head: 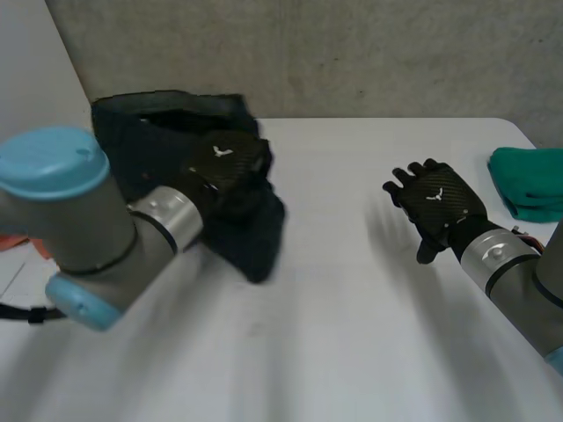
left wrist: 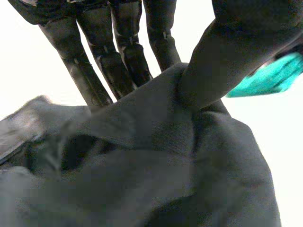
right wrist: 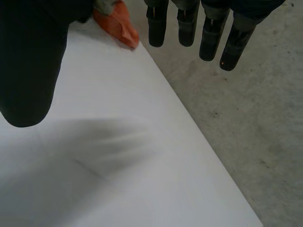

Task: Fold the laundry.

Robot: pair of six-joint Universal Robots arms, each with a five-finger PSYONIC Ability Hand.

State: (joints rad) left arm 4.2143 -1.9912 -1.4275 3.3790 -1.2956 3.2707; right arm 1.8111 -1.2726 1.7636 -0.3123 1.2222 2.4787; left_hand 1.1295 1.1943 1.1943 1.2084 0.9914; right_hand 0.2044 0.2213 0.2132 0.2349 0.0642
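1. Left wrist view: left hand (left wrist: 118,61) pinches a raised fold of the dark garment (left wrist: 165,189). The straight fingers (left wrist: 94,80) stand behind the fold and the thumb (left wrist: 227,61) presses its front.
2. Head view: the same hand (head: 230,163) holds the right part of the garment (head: 145,141). The garment hangs bunched from the raised hand, above the left part of the table (head: 352,334), with one flap trailing toward the near side. It shows no clear long axis.
3. Right wrist view: right hand (right wrist: 28,61) is empty, its fingers (right wrist: 210,38) straight and spread over bare table near the edge.
4. Head view: right hand (head: 437,204) hovers at the right, well apart from the garment, which hangs to its left. The left hand is much the nearer, so spreading the garment probably calls for the right hand to cross over.
5. Green cloth (head: 528,180) lies folded at the far right edge, just beyond the right hand.
6. Orange item (right wrist: 118,23) lies at the table's left edge.
7. Each hand's back carries a small white mark. No writing can be read.
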